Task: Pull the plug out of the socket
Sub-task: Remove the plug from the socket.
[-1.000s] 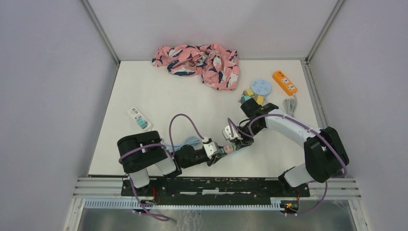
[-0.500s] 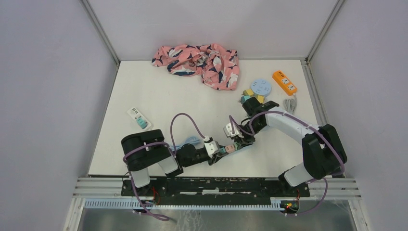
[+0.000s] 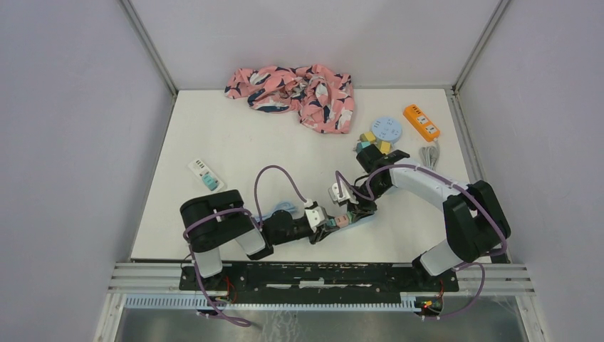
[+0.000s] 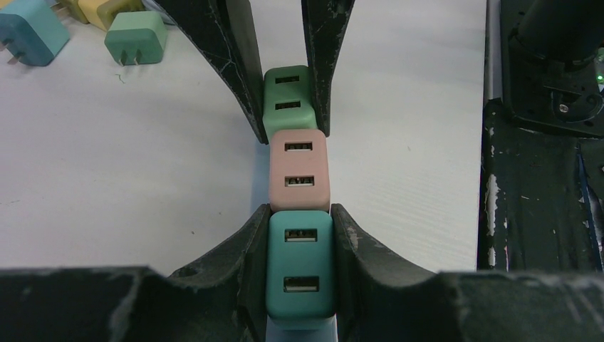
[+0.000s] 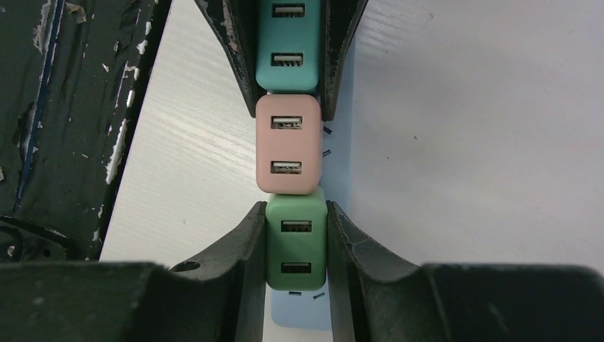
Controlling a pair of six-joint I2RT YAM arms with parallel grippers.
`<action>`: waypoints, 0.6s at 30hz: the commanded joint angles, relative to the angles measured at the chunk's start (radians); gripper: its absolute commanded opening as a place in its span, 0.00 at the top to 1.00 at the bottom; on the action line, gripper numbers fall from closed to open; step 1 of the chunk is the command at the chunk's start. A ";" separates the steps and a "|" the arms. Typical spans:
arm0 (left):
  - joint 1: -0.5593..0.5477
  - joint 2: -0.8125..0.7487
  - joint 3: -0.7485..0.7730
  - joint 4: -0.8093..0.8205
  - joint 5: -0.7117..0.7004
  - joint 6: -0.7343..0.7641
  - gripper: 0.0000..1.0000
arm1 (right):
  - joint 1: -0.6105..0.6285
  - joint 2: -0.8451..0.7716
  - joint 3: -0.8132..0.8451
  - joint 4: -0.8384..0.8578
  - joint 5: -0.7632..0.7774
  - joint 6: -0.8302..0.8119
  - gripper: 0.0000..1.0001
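1. Grip: the left tool (image 4: 300, 239) is clenched on the teal plug (image 4: 300, 267), and the right tool (image 5: 295, 242) on the green plug (image 5: 295, 249). The pink plug (image 4: 299, 171) sits ungripped between them, touching both.
2. Change: over the last second both arms have folded in a little and the paired tools have barely moved. The three plugs stay in one tight row, with no gap opened.
3. Meaning: I judge that all three plugs have left the socket; they are held above the strip.
4. Socket: a pale blue strip (image 5: 299, 322) shows just beneath the row, near the front edge of the table (image 3: 235, 135). The prongs are hidden.
5. Surface: the table is white and matt. It carries a floral cloth (image 3: 295, 89) at the back, an orange strip (image 3: 421, 121), a round blue socket (image 3: 385, 130) and loose plugs (image 3: 370, 141) on the right, and a white strip (image 3: 205, 174) on the left.
6. Room: pale lilac walls (image 3: 64, 142) close three sides, and a metal rail (image 3: 320, 273) runs along the near edge.
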 commanded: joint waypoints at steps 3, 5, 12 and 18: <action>0.006 -0.001 0.054 -0.172 0.028 -0.034 0.58 | 0.029 -0.005 0.035 0.025 -0.090 0.045 1.00; 0.005 0.005 0.065 -0.173 0.035 -0.034 0.55 | 0.028 -0.005 0.035 0.020 -0.089 0.038 1.00; 0.005 0.026 0.075 -0.132 0.039 -0.045 0.49 | 0.030 -0.004 0.036 0.004 -0.091 0.016 1.00; 0.004 0.023 0.078 -0.108 0.047 -0.053 0.49 | 0.030 -0.002 0.037 0.002 -0.090 0.013 1.00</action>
